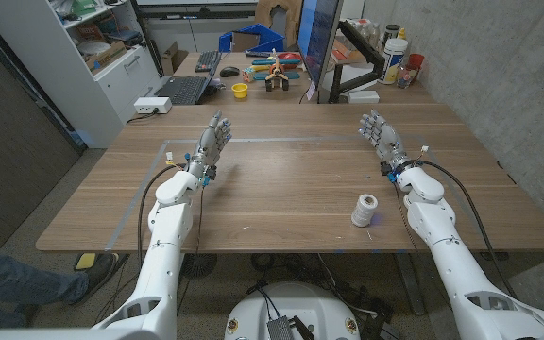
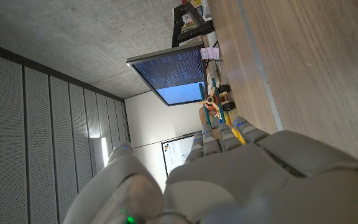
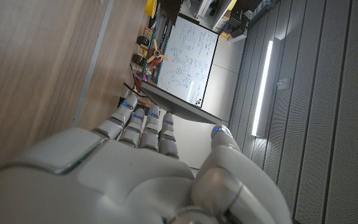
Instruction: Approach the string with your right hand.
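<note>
Two hands up over the counter [image 1: 281, 189], both holding nothing, fingers extended and apart. Left hand [image 1: 212, 142] over the left half, well inside the edge. Bare wood across the middle between them. Right hand [image 1: 382, 137] over the right half, far side. String spool [image 1: 365, 210] upright near the front edge, nearer the robot than the right hand, well apart from it

white string spool [image 1: 365, 210], brown wood-grain table [image 1: 291, 189], grey-white hands
</note>
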`<action>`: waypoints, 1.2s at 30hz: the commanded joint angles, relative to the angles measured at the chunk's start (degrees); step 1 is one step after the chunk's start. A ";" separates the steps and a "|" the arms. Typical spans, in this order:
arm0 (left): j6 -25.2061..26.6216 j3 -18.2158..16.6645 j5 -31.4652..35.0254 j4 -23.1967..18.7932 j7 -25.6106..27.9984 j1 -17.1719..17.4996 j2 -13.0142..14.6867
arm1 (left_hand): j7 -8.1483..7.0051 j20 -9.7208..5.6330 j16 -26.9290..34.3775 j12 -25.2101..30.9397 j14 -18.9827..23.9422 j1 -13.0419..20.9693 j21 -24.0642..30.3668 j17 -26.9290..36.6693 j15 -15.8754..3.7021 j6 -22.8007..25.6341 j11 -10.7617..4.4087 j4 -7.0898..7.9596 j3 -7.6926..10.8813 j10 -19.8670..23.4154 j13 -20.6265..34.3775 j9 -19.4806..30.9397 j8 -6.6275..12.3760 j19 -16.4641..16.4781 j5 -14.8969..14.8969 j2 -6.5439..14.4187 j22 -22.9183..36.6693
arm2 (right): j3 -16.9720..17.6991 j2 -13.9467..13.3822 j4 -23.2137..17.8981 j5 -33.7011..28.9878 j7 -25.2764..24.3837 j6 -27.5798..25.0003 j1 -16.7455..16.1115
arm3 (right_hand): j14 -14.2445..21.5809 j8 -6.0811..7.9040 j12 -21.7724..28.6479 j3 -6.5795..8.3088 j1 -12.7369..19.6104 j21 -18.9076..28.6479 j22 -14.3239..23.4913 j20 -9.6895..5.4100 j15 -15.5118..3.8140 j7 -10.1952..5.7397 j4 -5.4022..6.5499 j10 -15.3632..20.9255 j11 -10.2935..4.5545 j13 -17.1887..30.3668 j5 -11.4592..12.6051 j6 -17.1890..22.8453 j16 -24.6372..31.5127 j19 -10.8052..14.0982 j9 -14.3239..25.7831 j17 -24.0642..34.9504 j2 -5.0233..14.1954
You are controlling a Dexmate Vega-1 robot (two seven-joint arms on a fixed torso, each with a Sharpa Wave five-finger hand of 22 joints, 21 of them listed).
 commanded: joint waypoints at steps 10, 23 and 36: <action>0.89 -0.64 1.22 -0.68 -1.08 -0.15 -1.13 | 0.01 0.01 0.04 0.11 -0.46 0.85 0.07 0.07 0.03 0.28 0.39 -0.14 0.06 0.16 0.30 0.25 0.28 -0.36 -0.35 0.36 0.24 | 2.41 0.65 1.60 0.65 2.97 3.91 -0.15 | 1.53 0.19 0.02 -0.54 -0.11 -0.46 0.08 -1.35 -0.49 -0.77 -0.30 0.97 -0.98 0.26 0.37 0.55 0.37 1.02 0.22 0.21 -1.14; 1.14 -0.73 1.53 -0.92 -1.09 0.13 -1.30 | 0.04 0.09 0.10 0.11 -0.30 1.04 0.07 0.07 0.04 0.53 0.33 -0.15 -0.06 0.27 0.31 0.26 0.30 -0.39 -0.52 0.48 0.24 | 3.26 1.19 2.44 1.52 4.33 7.14 -0.46 | 2.70 0.49 0.31 -0.82 -0.28 -0.82 0.05 -1.39 -1.22 -1.49 -0.48 2.05 -1.78 0.27 0.61 1.57 0.48 1.76 0.25 0.19 -1.53; 1.16 -1.15 1.22 -1.35 -1.24 0.41 -1.15 | 0.05 0.09 0.10 0.08 -0.26 1.18 0.08 0.08 -0.01 0.64 0.35 -0.15 -0.17 0.26 0.31 0.26 0.28 -0.40 -0.67 0.58 0.25 | 3.78 0.85 0.63 1.31 4.67 8.86 -1.98 | 3.34 0.48 0.46 -0.95 -0.38 -1.03 0.04 -1.43 -1.63 -1.76 -0.57 2.71 -2.44 0.27 0.77 1.82 0.48 2.40 0.26 0.17 -1.68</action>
